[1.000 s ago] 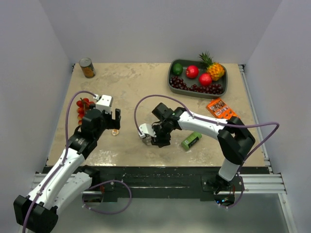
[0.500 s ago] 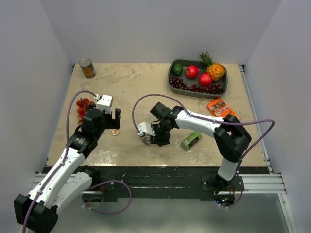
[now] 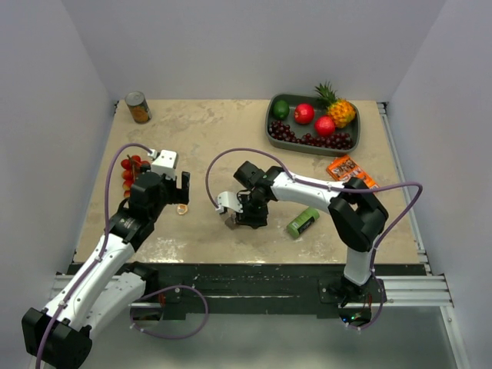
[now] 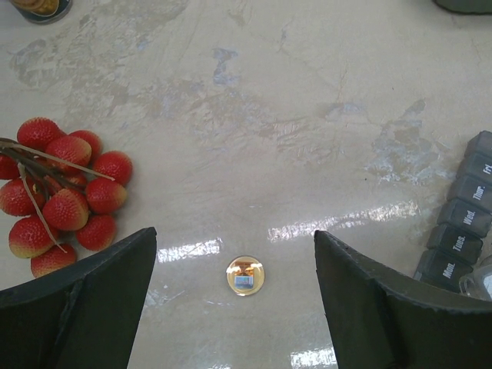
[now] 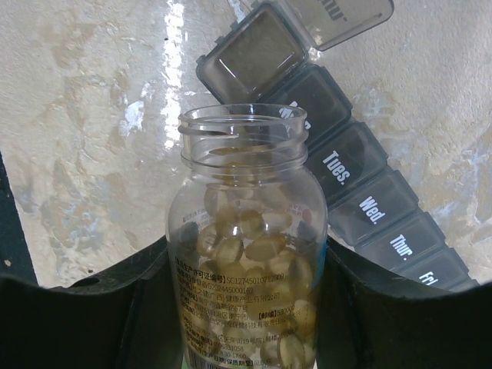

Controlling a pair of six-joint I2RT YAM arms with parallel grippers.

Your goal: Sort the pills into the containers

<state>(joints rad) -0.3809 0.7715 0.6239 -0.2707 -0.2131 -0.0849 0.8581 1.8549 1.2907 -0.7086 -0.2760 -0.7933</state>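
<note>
My right gripper [image 5: 246,265] is shut on a small clear bottle [image 5: 244,231] that has no cap and is full of yellowish pills [image 5: 254,254]. The bottle's mouth hangs just in front of the grey strip of containers [image 5: 361,200]. The strip's end compartment [image 5: 250,54] has its lid up and looks empty; the ones marked Tues, Wed and Thur are closed. In the top view this gripper [image 3: 231,214] is at mid-table. My left gripper [image 4: 234,238] hovers open over a small round amber disc [image 4: 245,275] on the table, not touching it.
A bunch of red fruit [image 4: 61,192] lies left of the left gripper. A green bottle [image 3: 303,222] sits right of the right gripper, with an orange packet [image 3: 350,171] beyond it. A dark fruit tray [image 3: 270,131] is at back right and a can [image 3: 138,107] at back left.
The right arm has carried the bottle slightly away from the front edge. The left arm has stayed still.
</note>
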